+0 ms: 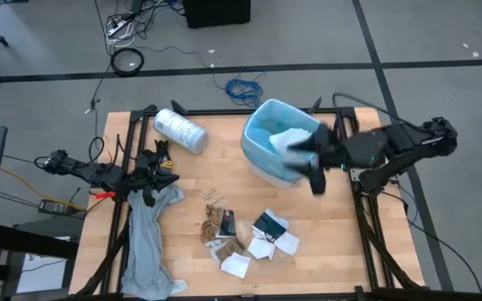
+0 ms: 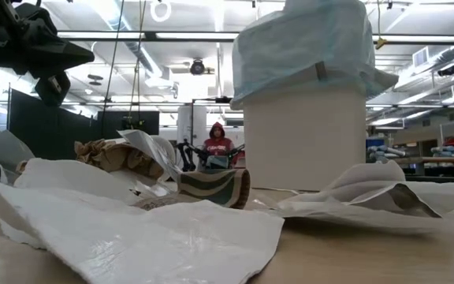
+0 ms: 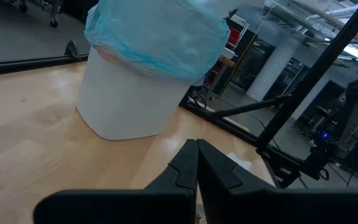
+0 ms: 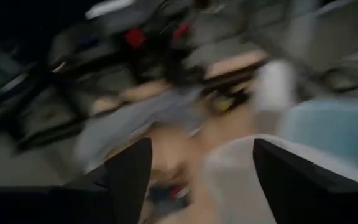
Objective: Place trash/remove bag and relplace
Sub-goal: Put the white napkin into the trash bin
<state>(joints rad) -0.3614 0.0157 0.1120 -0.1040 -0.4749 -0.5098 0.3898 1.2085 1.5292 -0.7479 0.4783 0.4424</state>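
The white bin [image 1: 266, 171] stands at the table's far right, lined with the light-blue bag [image 1: 266, 125], whose rim is folded over the bin's edge [image 2: 306, 47]. A crumpled white paper [image 1: 289, 140] is just being let go over it. My right gripper [image 1: 315, 159] hovers open over the bin's right rim, with the paper at its fingers [image 4: 201, 180]. Loose trash lies on the near middle of the table: brown wrappers [image 1: 217, 224], a black-and-white packet [image 1: 266, 226] and white papers [image 1: 235, 265]. My left gripper [image 1: 153, 167] waits shut [image 3: 196, 165] at the left, above the grey liner's far end [image 1: 151, 238].
A white printed roll [image 1: 180, 130] lies on its side at the far left of the table. The grey liner hangs over the near left edge. Black frame rails run along both sides. Bare wood lies between the bin and the scraps. A person [image 2: 217, 146] sits far behind.
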